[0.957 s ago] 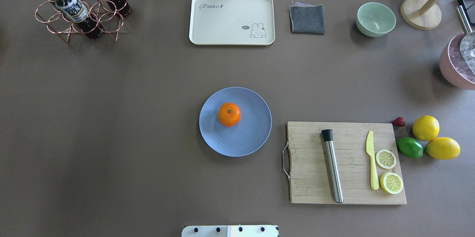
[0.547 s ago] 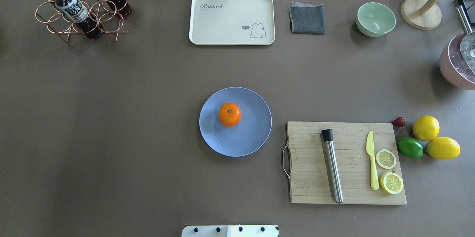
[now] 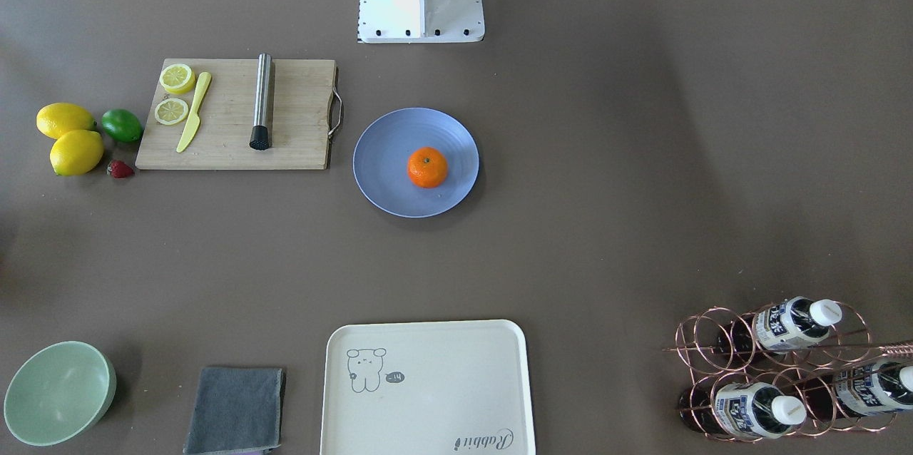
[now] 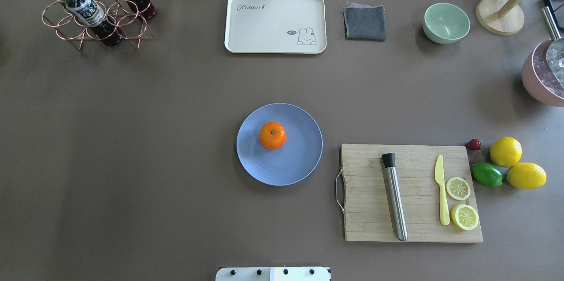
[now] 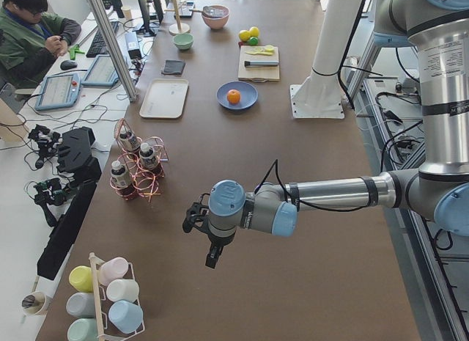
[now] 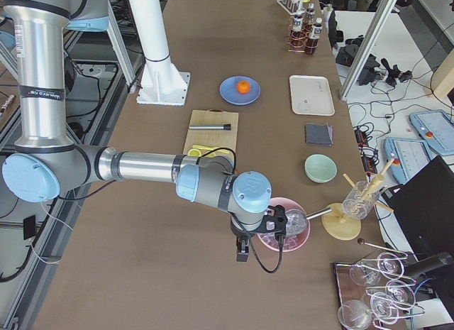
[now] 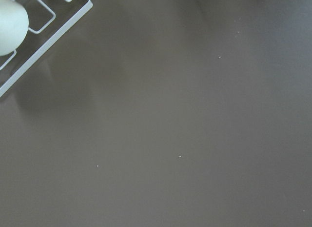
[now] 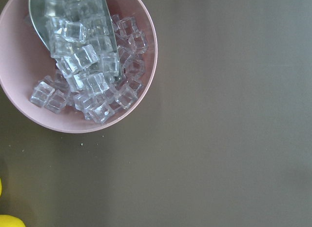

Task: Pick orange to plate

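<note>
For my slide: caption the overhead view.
Orange sits on the blue plate mid-table, cutting board beside it.

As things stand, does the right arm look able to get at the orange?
Probably yes: the orange sits uncovered on the plate, and the low cutting board, fruit and bowls lie on that arm's side.

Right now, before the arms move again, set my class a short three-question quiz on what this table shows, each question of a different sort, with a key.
1. True or false: the orange sits on the plate.
2. Which of these lies on the cutting board? A the lime, B the metal rod, C the strawberry.
3. Fill in: in the right wrist view, the pink bowl holds ____.

Key: 1 true. 2 B. 3 ice cubes.
</note>
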